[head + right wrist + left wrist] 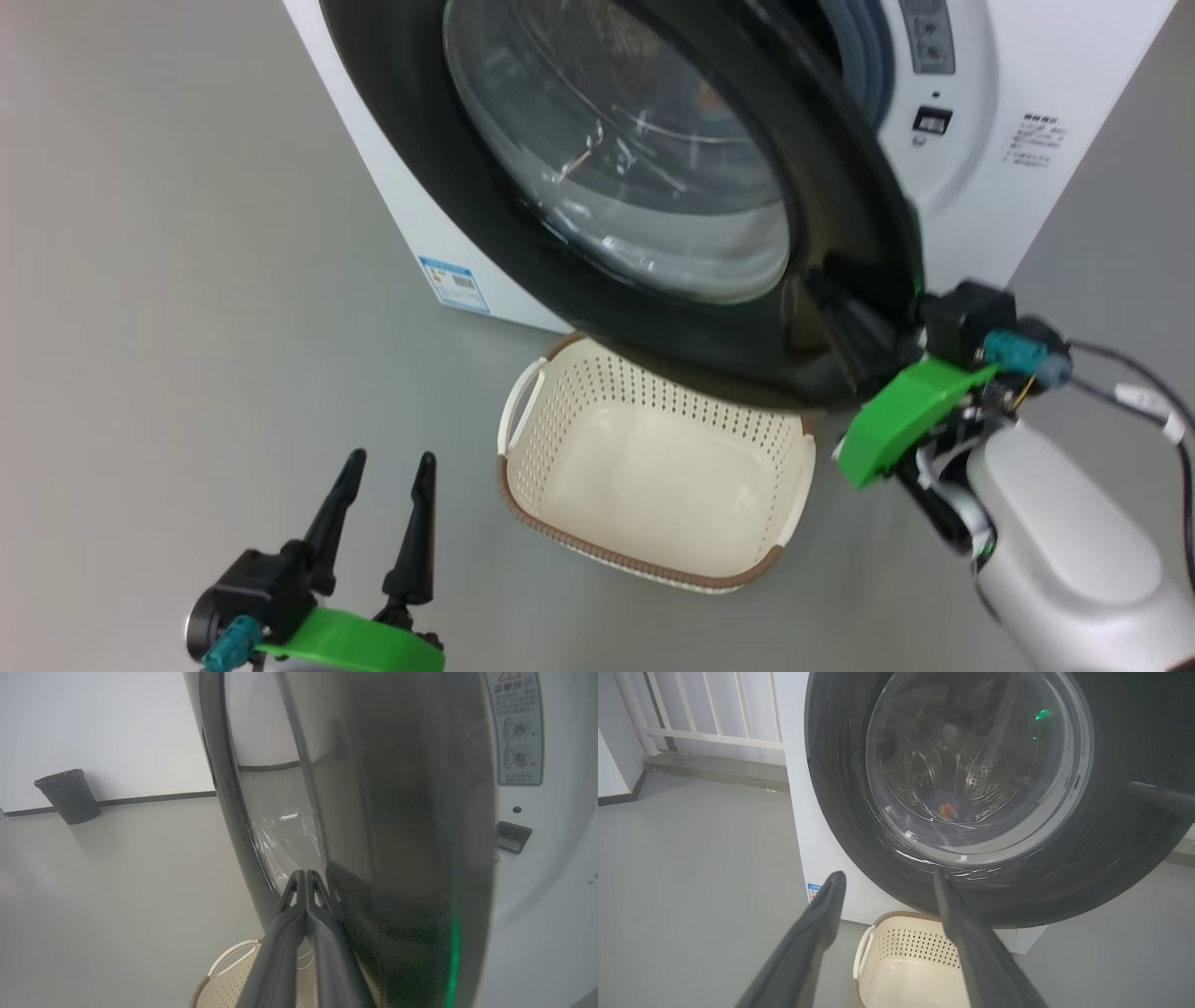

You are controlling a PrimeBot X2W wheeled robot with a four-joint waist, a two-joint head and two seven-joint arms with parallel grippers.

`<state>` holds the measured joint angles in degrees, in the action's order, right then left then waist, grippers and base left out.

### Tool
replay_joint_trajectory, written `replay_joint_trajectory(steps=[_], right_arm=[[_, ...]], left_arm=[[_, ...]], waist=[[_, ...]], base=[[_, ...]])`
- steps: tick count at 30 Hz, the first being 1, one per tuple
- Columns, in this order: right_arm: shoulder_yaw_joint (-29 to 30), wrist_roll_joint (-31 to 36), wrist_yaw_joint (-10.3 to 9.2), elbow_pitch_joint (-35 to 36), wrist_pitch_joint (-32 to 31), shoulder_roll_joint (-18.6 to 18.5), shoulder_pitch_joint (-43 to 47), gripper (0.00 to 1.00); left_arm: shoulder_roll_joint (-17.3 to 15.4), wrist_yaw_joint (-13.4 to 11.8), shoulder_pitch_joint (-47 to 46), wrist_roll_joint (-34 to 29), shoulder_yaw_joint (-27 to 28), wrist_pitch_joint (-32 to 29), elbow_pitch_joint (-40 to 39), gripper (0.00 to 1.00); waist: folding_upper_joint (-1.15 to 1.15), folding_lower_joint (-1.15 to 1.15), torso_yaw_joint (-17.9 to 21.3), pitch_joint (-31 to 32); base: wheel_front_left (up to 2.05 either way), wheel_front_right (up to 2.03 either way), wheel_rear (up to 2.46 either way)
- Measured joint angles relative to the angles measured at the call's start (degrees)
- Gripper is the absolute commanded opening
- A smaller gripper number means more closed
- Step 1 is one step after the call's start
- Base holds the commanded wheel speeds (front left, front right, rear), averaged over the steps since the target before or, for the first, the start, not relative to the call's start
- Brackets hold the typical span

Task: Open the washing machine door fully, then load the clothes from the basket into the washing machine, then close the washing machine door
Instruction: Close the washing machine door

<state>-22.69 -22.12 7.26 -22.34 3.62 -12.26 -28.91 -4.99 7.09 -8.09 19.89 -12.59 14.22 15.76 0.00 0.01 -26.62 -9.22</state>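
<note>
Now, your right gripper (304, 874) pinched closed against the washing machine door (401, 121), left gripper (390, 459) spread wide, open floor (187, 280) beside the basket (653, 562).

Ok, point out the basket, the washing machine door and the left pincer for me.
basket (653, 485): head view, on its bare inner floor.
washing machine door (401, 121): head view, on the left side of its glossy black rim.
left pincer (390, 457): head view, midway between its two spread fingertips.
</note>
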Motion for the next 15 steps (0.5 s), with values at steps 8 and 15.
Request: replay_joint_trajectory(steps=[8,15], right_arm=[[-1.19,-0.25,0.00,-6.48,1.45,-1.89,-9.36,0.00],[-0.73,-2.22,0.24,-13.89,4.12,-2.32,-15.90,0.00]], left_arm=[[1.64,0.12,-2.14,-0.52,0.00,0.00,-0.27,1.00],[2.44,0.21,-2.87,-0.88,-0.12,0.10,-0.27,1.00]], waist=[[0.00,0.00,-0.55,-3.87],[0.00,0.00,-1.63,-5.59]], base=[[0.00,0.00,0.00],[0.00,0.00,0.00]])
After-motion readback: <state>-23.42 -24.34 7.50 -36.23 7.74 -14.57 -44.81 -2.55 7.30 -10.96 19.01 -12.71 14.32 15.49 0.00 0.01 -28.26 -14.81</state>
